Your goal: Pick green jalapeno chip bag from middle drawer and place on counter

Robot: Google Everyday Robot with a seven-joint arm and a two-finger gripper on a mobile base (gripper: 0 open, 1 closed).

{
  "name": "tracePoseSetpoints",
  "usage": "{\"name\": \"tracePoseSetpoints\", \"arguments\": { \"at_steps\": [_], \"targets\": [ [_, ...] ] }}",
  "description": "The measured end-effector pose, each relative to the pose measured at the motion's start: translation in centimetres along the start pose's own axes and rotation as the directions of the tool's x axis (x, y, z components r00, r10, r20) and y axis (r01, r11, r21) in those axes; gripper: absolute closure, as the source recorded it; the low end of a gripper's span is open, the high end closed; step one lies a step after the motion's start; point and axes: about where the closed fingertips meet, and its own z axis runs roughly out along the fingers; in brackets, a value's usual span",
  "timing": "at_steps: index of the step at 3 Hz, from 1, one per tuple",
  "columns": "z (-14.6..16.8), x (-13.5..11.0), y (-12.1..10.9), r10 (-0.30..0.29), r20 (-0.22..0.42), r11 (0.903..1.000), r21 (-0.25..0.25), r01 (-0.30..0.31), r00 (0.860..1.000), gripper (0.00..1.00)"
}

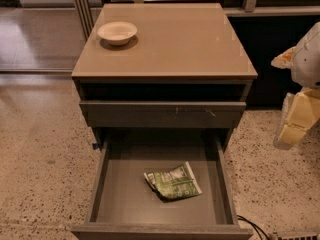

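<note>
The green chip bag lies flat and crumpled on the floor of the pulled-out drawer, a little right of the middle and nearer the front than the back, touching none of the drawer's walls. It is the only thing in that drawer, which is dark grey-brown with a plain front along the bottom edge of the view. Above it sits a closed drawer front with a few pale scratch marks, and above that a dark open slot under the top. The cabinet's tan, glossy surface carries 1 white bowl, upright near the back left corner and well apart from the bag below. The gripper hangs at the right edge of the view, beside the cabinet and well clear of it, roughly level with the closed drawer front and higher than the bag; it touches nothing and holds nothing that shows. It is pale yellow and partly cut off by the edge, and it is spread open. A white part of the arm is above it. The cabinet stands on a speckled floor, and a dark cable runs along the floor by the drawer's front right corner.
</note>
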Motion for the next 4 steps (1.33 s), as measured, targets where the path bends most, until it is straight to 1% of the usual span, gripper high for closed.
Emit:
{"name": "tracePoseSetpoints", "arguments": {
  "at_steps": [1,2,3,4],
  "targets": [
    [2.9,1.2,0.7,0.003,-0.004,0.999,-0.046,-0.003,1.0,0.0],
    [5.5,2.3,0.8,0.006,-0.002,0.9966,-0.082,-0.006,1.0,0.0],
    [5.5,2.3,0.8,0.006,-0.002,0.9966,-0.082,-0.006,1.0,0.0],
    [6.4,2.3,0.4,-0.007,0.008,0.9983,-0.058,0.008,1.0,0.0]
  ]
}}
